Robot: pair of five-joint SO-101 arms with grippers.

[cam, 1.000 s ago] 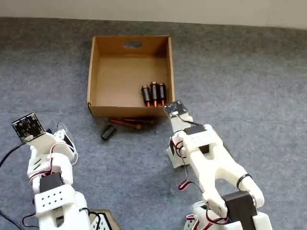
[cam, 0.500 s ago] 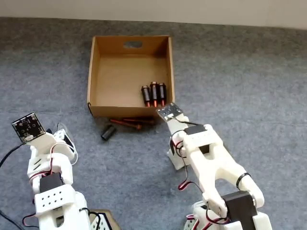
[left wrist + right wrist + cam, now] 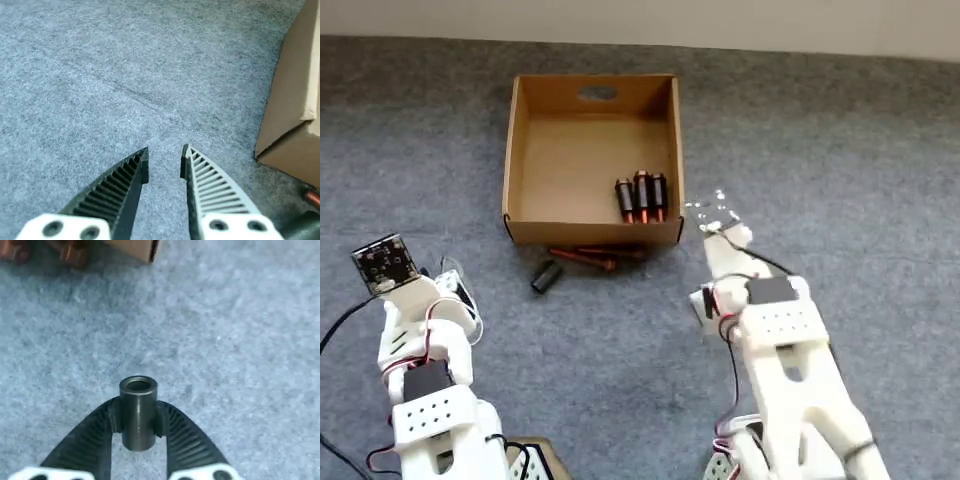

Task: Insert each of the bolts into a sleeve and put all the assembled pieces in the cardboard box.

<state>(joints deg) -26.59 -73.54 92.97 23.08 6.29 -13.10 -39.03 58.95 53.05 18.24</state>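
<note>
The right arm's (image 3: 775, 330) jaws are clamped on a black sleeve (image 3: 138, 412), one ribbed finger pressed to each side of it. The sleeve's open bore faces the wrist camera, and it hangs above the grey carpeted surface (image 3: 840, 150). In the high view, this arm's tip sits just beyond the near right corner of the cardboard box (image 3: 590, 232), outside its wall; the tip is too blurred there to make out detail.

Inside the box, three assembled pieces (image 3: 641, 197) lie side by side against the near wall, close to the right corner. Each is a copper-coloured bolt with a dark sleeve on it.

Two bolts (image 3: 585, 257) lie on the surface just outside the box's near wall, roughly parallel to it. A loose sleeve (image 3: 546, 276) lies on its side near their left ends, apart from the box.

The left arm (image 3: 425, 340) is at the near left, well apart from the box. Its jaws are a little apart, with bare carpet showing between the tips, and they hold no object. The box corner appears at the edge of the left wrist view.
</note>
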